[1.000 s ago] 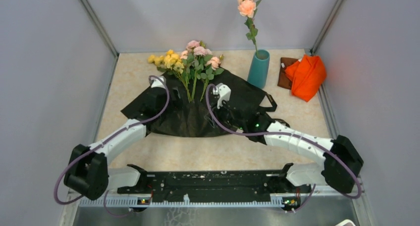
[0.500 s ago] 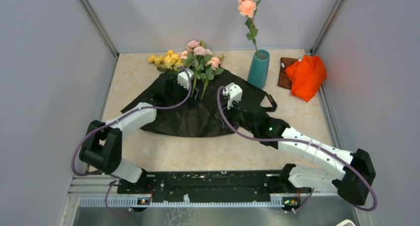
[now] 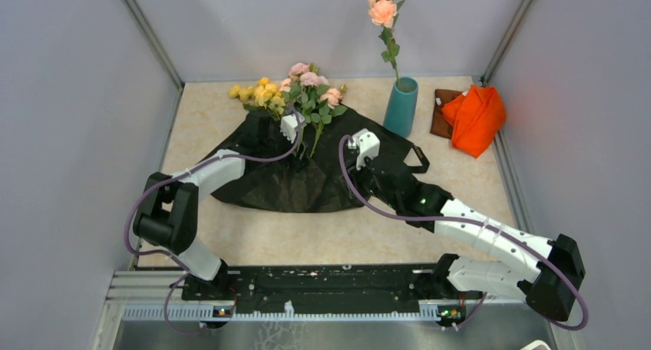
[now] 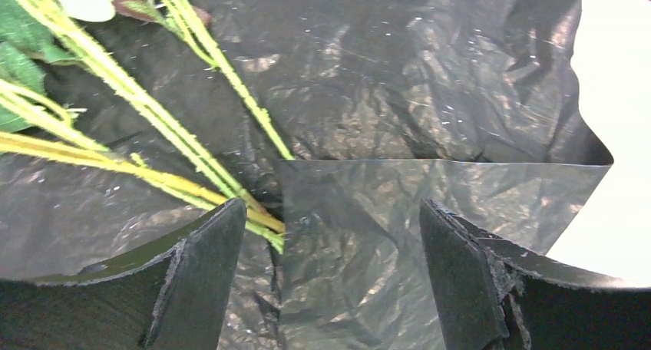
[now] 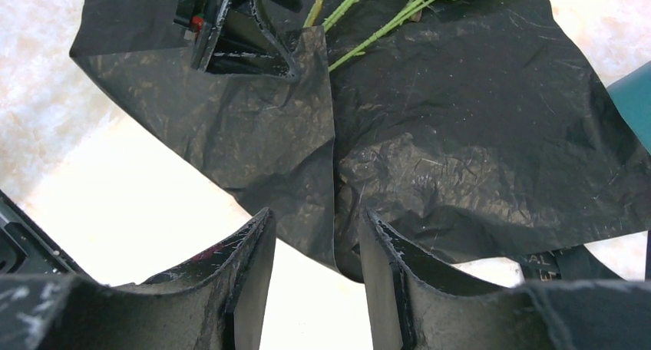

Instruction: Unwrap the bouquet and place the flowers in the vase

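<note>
Wrapping sheet (image 3: 269,183) lies flat mid-worktop, flowers (image 3: 305,97) at its far edge, vase (image 3: 401,106) back right. Left claw (image 4: 330,212) wide open, empty, over stem ends; right claw (image 5: 315,216) half-open, empty. Next, likely: pinch sheet.

A crumpled orange cloth (image 3: 476,118) overlaps a brown piece (image 3: 440,112).

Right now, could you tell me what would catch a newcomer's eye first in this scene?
Probably the glossy black wrapping sheet spread open mid-table, with the pink and yellow flowers lying across its far edge. Behind it to the right stands the teal vase holding one tall peach rose, beside a bright orange cloth in the far right corner.
</note>
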You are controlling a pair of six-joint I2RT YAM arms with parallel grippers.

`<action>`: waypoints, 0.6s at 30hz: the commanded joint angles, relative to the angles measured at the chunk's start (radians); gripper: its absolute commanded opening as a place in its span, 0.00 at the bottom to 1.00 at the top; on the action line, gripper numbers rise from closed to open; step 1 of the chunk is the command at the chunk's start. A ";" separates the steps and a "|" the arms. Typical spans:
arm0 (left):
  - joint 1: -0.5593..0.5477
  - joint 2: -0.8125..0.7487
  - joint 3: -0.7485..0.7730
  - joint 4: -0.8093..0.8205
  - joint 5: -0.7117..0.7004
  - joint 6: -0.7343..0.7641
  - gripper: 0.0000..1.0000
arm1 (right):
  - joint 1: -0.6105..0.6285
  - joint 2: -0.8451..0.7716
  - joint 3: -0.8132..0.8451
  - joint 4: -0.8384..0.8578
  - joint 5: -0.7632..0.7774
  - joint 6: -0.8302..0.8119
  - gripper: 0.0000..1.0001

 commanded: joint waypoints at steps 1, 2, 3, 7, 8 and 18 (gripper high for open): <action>0.003 0.025 0.036 -0.038 0.161 0.036 0.88 | -0.005 -0.020 -0.007 0.018 0.021 -0.011 0.45; 0.005 0.035 0.045 -0.052 0.175 0.039 0.87 | -0.004 -0.024 -0.011 0.017 0.022 -0.011 0.45; 0.006 0.045 0.058 -0.066 0.184 0.041 0.87 | -0.004 -0.028 -0.013 0.016 0.025 -0.010 0.45; 0.018 0.065 0.070 -0.070 0.163 0.035 0.88 | -0.004 -0.043 -0.019 0.011 0.028 -0.010 0.45; 0.021 0.066 0.072 -0.068 0.173 0.035 0.87 | -0.005 -0.046 -0.020 0.010 0.032 -0.010 0.45; 0.025 0.070 0.086 -0.070 0.137 0.023 0.88 | -0.004 -0.066 -0.031 0.001 0.045 -0.011 0.45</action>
